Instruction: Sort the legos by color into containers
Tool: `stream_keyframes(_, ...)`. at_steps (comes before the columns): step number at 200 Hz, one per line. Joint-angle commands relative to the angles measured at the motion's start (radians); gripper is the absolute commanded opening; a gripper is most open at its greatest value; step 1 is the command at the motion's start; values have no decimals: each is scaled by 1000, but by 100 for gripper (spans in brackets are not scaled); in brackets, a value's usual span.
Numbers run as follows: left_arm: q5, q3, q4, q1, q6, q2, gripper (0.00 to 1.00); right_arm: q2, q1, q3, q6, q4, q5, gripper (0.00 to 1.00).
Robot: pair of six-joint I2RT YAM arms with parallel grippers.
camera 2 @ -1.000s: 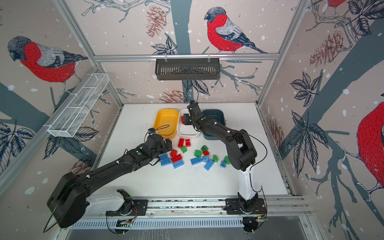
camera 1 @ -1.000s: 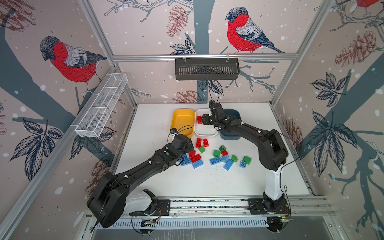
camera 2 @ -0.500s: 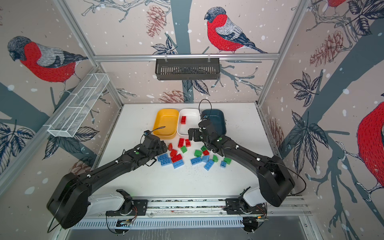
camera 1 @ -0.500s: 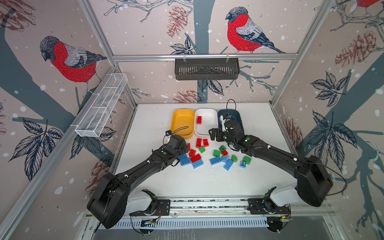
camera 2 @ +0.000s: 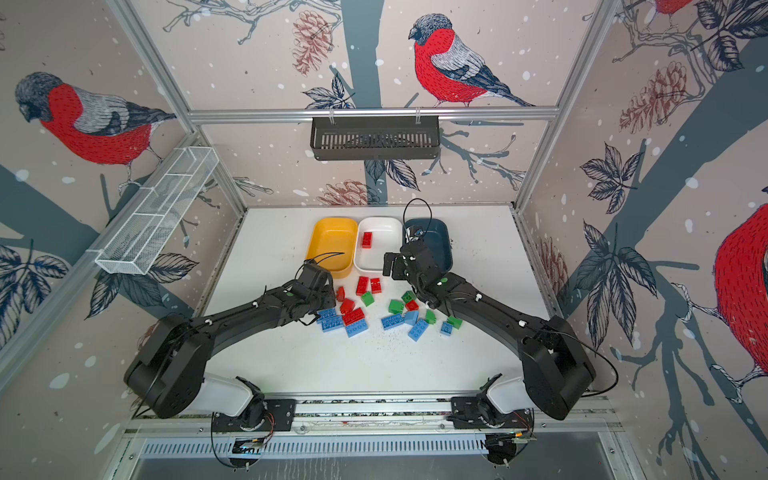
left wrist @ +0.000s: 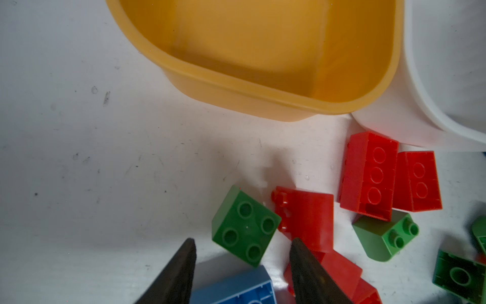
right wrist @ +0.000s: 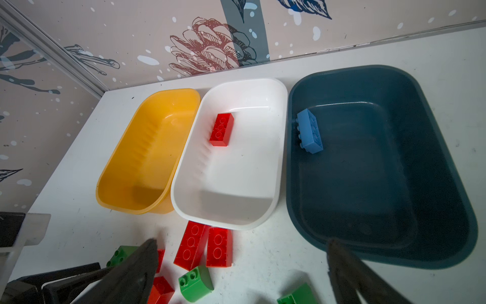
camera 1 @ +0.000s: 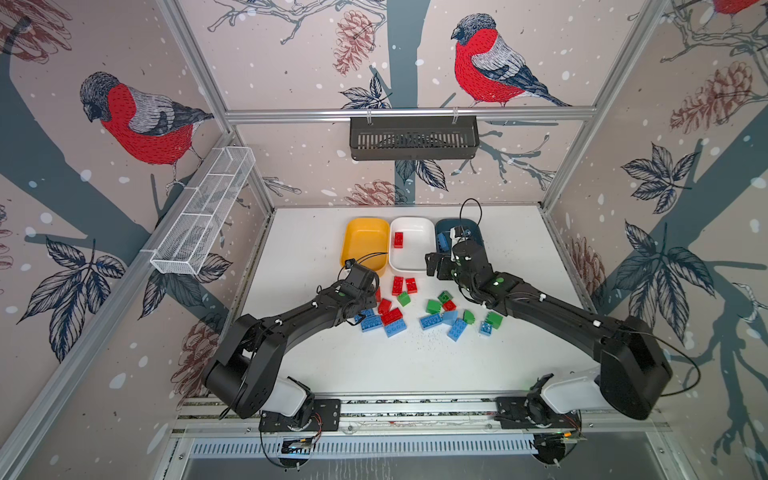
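Note:
Red, green and light blue legos (camera 1: 415, 307) lie loose in front of three containers. The yellow tub (camera 1: 365, 237) holds nothing. In the white tub (camera 1: 415, 257) lies one red brick (right wrist: 221, 129), and in the teal tub (right wrist: 368, 171) one blue brick (right wrist: 310, 134). My left gripper (left wrist: 242, 240) hangs low over the pile's left end, jaws half apart. A green square brick (left wrist: 246, 229) sits just past its tips and a blue brick (left wrist: 231, 287) lies between them, untouched. My right gripper (right wrist: 242, 241) stands wide open and empty above the tubs' near rims.
A dark slatted basket (camera 1: 413, 137) hangs on the back rail and a white wire basket (camera 1: 203, 216) on the left wall. Two red bricks (right wrist: 205, 247) lie right against the white tub's near rim. Bare table stretches toward the front rail.
My right gripper opened, left the red brick in the white tub and drew back toward the pile. My left gripper's jaws narrowed over the bricks at the pile's left end.

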Motion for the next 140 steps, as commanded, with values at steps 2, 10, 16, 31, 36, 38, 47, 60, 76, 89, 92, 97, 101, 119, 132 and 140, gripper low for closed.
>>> stream_keyframes(2,43,-10,62,6,51,20,59,-9,-1,12,-8,20,46,99)
stream_keyframes(10,54,-3,72,10,64,40,59,-13,-1,9,-13,14,60,100)
stream_keyframes(16,65,6,73,13,80,56,59,-17,-1,5,-13,13,69,99)
stream_keyframes(31,68,41,53,17,115,95,59,-26,-1,-11,-11,12,87,99)
stream_keyframes(36,65,52,44,17,128,107,59,-29,-1,-15,-11,13,90,99)
stream_keyframes(38,64,57,41,18,132,112,59,-29,-1,-17,-11,12,91,100)
stream_keyframes(47,54,63,39,17,147,126,58,-34,-1,-21,-9,11,97,100)
stream_keyframes(60,50,62,53,18,170,137,58,-39,-2,-24,-6,9,104,99)
stream_keyframes(76,45,53,64,18,195,145,57,-37,-2,-22,-9,13,112,100)
stream_keyframes(89,46,54,57,17,208,151,55,-35,-3,-8,-17,5,120,99)
stream_keyframes(92,44,53,55,17,209,152,54,-33,-3,-5,-19,4,122,99)
stream_keyframes(97,40,52,53,18,212,152,52,-34,-3,0,-22,1,125,99)
stream_keyframes(101,37,51,50,18,215,150,52,-35,-3,2,-25,1,128,100)
stream_keyframes(119,27,43,55,18,222,139,49,-37,-3,2,-32,1,139,99)
stream_keyframes(132,17,41,62,18,224,134,45,-37,-3,-10,-33,5,149,100)
stream_keyframes(140,5,42,62,18,221,135,45,-37,-4,-18,-31,6,151,99)
